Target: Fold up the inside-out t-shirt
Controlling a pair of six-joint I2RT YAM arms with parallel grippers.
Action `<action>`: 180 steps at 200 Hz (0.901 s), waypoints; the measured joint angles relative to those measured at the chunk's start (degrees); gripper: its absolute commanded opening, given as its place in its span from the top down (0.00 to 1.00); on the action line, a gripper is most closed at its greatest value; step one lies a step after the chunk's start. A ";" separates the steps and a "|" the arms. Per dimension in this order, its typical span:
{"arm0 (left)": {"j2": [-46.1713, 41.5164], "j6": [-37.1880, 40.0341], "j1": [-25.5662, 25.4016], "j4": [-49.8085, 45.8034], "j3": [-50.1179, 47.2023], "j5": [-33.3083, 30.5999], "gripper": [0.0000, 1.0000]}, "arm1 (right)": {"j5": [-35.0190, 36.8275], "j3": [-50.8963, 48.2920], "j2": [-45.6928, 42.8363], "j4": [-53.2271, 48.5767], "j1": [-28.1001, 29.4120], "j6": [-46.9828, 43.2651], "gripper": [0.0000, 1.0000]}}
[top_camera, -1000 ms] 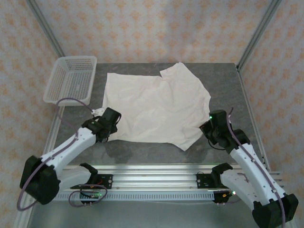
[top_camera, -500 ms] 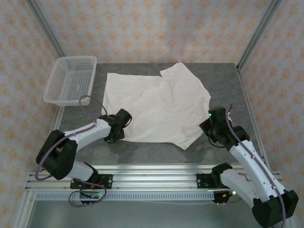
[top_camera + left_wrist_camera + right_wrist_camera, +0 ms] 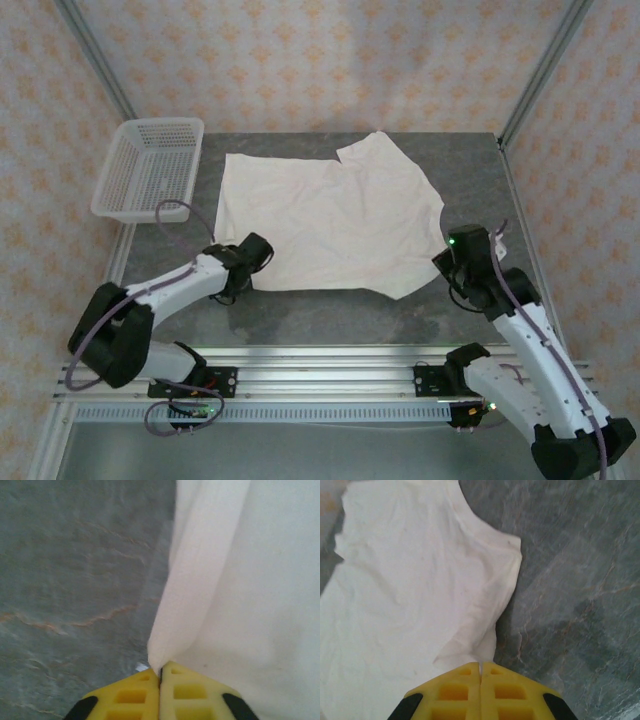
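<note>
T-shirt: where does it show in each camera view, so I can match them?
Top external: t-shirt spread mid-table, right of the basket.
Left wrist: right half, a fold meeting the left gripper.
Right wrist: left side, reaching the right gripper.
Shared landmark: the grey tabletop.

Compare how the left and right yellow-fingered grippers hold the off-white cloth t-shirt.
The left gripper pinches the off-white cloth t-shirt at its near left corner; the right gripper pinches its right edge. From the left gripper the cloth runs away in one smooth fold; at the right gripper it bunches in wrinkles. Both are shut on cloth over the grey tabletop.
</note>
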 measured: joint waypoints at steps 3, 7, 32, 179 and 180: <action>-0.81 0.09 0.00 -0.28 0.02 -0.44 1.00 | 0.46 0.57 -0.07 -0.24 -0.13 0.00 1.00; -2.14 -0.20 0.00 -0.74 0.17 -0.98 1.00 | 0.98 1.38 -0.07 -0.48 -0.28 0.00 1.00; -10.58 -0.44 0.00 -2.73 3.19 -4.42 1.00 | 4.81 9.25 0.76 -2.23 -0.72 -0.50 1.00; -3.48 9.84 5.07 23.50 8.63 1.79 1.00 | 13.79 36.70 19.39 1.53 -1.14 -13.22 1.00; -2.97 9.84 5.20 23.71 8.63 2.01 1.00 | 13.79 36.59 19.69 1.60 -1.14 -13.27 1.00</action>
